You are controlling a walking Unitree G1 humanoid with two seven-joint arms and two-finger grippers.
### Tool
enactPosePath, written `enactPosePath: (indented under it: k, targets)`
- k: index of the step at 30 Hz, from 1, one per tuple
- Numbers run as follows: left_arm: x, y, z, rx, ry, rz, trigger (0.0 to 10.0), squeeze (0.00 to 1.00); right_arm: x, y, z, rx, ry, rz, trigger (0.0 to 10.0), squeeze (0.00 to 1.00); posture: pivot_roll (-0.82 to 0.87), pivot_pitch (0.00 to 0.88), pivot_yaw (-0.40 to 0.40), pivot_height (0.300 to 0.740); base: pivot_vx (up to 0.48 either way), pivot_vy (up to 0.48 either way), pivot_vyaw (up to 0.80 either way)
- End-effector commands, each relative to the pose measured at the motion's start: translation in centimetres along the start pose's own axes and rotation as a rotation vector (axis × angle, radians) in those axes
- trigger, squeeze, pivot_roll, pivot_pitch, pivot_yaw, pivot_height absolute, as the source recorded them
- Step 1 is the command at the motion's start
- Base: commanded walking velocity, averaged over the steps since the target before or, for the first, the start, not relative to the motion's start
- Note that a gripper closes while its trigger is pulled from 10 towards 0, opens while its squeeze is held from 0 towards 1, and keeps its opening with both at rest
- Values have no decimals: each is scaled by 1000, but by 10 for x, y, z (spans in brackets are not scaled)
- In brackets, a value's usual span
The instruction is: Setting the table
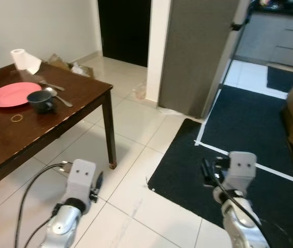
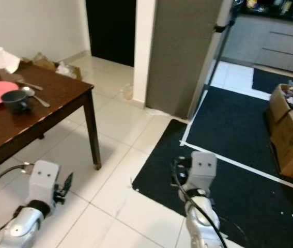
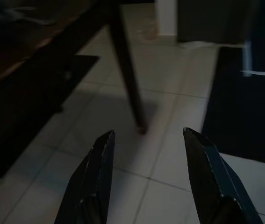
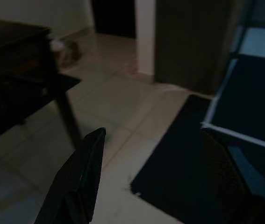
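Both hands spread, left point(image 3: 146, 140) over glossy tiles point(image 1: 136, 124), right over the black mat.

Dark glossy wood worktop point(image 1: 12, 139), pale glossy floor tiles point(image 1: 136, 121), matt black mat point(image 1: 249, 134), paper roll point(image 1: 19, 58), brown cardboard boxes point(image 2: 291, 137), matt black fingers point(image 3: 97, 172) ahead of silver metal arms point(image 1: 66, 225).
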State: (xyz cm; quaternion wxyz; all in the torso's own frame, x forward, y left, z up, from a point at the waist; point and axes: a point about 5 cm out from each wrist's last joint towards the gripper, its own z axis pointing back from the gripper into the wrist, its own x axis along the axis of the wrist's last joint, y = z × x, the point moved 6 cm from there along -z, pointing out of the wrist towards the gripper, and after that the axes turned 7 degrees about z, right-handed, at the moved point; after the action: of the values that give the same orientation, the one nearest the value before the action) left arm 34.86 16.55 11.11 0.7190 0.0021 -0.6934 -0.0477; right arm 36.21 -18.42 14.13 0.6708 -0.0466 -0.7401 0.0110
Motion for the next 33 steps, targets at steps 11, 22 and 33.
enactPosePath:
  k: [11,22,33]
  targets:
    - [-6,-1,1,4,23,-8,10000,0,1,-6,1,-18,0,-2,10000,0,77,58,54,740,0,0,788]
    - [-4,3,1,16,21,-13,10000,0,12,-6,-1,-21,-34,-4,10000,0,80,71,55,740,0,0,788]
    - [47,22,-12,56,-124,-116,10000,0,42,-8,-5,-18,-119,4,10000,0,79,78,52,740,0,0,788]
